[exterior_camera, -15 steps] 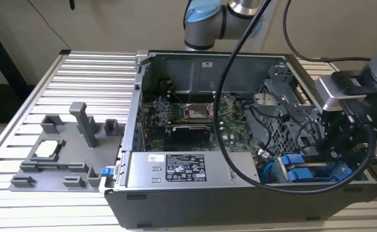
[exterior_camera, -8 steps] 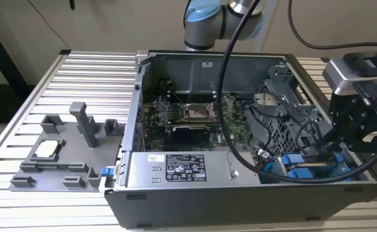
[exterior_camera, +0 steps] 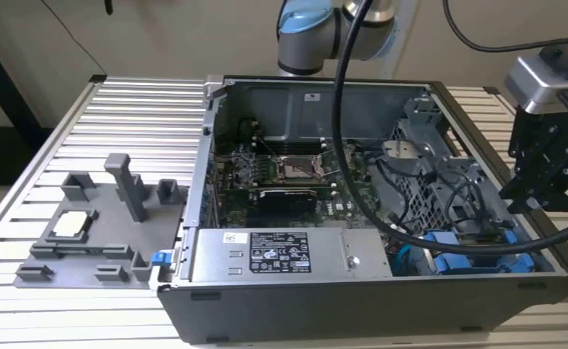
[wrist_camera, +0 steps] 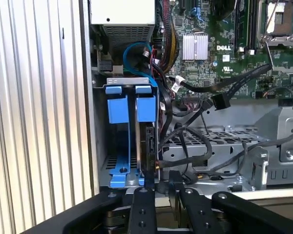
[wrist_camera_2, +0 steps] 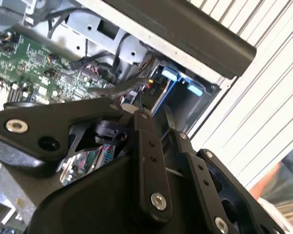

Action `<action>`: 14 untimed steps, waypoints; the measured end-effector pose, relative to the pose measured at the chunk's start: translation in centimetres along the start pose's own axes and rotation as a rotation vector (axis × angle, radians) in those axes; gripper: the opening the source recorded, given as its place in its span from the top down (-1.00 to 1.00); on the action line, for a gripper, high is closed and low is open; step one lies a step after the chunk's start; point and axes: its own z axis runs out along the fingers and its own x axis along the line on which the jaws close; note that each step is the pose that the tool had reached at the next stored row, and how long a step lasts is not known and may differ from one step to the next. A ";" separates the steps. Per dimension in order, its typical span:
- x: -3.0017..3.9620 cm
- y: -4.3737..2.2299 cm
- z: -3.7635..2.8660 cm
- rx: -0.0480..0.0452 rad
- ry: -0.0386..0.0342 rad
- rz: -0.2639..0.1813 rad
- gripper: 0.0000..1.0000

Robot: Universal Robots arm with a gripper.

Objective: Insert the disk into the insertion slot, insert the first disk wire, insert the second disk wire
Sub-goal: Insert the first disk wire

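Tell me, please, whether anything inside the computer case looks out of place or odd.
One black connector hangs loose near the perforated cage, apparently unplugged, with dark cables sprawling beside the insertion slot. Otherwise nothing looks damaged.

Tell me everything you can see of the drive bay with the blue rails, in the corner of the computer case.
The insertion slot is a grey sheet-metal bay in a corner of the open computer case, next to the power-supply box. It holds bright blue plastic: two square tabs side by side and long rails running its length. A thin dark slab stands on edge against one rail; I cannot tell whether that is the disk. Black cables pass close beside it.
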 end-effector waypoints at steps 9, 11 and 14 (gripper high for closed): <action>-0.74 0.02 0.05 -0.0008 0.0005 0.001 0.47; -1.36 0.05 0.12 -0.0013 0.0003 0.001 0.47; -2.43 0.08 0.21 -0.0019 0.0004 0.001 0.47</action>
